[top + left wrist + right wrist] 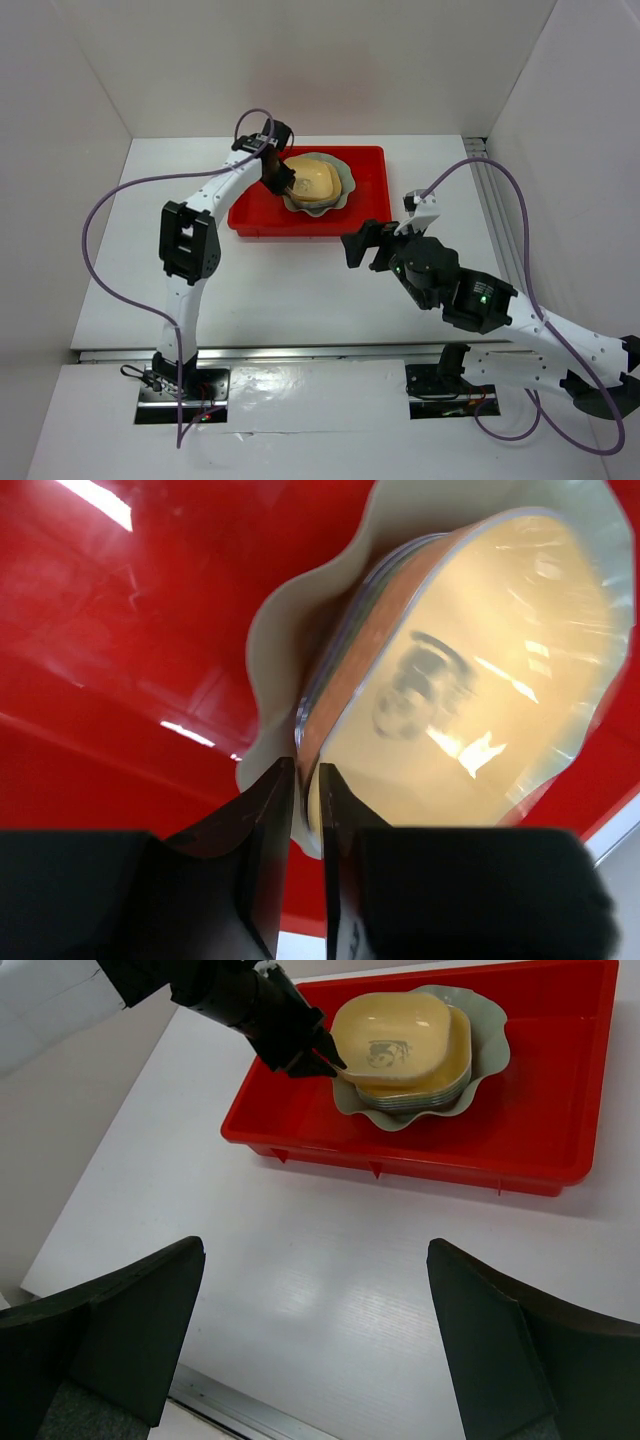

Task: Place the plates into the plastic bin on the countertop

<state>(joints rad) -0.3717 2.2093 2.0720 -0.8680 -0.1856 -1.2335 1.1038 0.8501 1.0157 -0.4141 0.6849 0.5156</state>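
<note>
The red plastic bin [258, 216] [560, 1130] [110, 630] stands at the back of the white countertop [280, 295] [300, 1260]. In it lies the large pale green scalloped dish [343, 196] [492, 1055] [290, 630], holding a stack of small dishes [420, 1100]. My left gripper [283, 183] [307, 770] [325, 1060] is shut on the left rim of the top yellow dish [315, 178] [390, 1035] [480, 660], which sits slightly tilted and shifted left on the stack. My right gripper [360, 246] [316, 1250] is open and empty above the bare countertop in front of the bin.
White walls enclose the countertop on the left, back and right. A metal rail [492, 195] runs along the right wall and a strip [300, 352] marks the near edge. Purple cables [95, 215] loop off both arms.
</note>
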